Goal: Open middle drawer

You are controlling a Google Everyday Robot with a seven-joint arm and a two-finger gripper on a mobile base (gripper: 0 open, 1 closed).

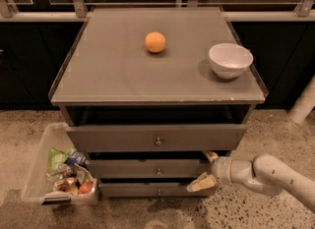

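Camera view: tool (206, 170), fingers (201, 184) spread, at right end of middle drawer (128, 168).

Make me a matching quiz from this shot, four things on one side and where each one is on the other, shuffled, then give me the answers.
Things:
1. orange
2. white bowl
3. clear bin
4. gripper

Places:
A. on the floor, left of the drawers
B. at the right end of the middle drawer, fingers spread above and below its front
C. right side of the cabinet top
D. mid-width on the cabinet top, toward the back

Pairs: 1-D, 2-C, 3-A, 4-B
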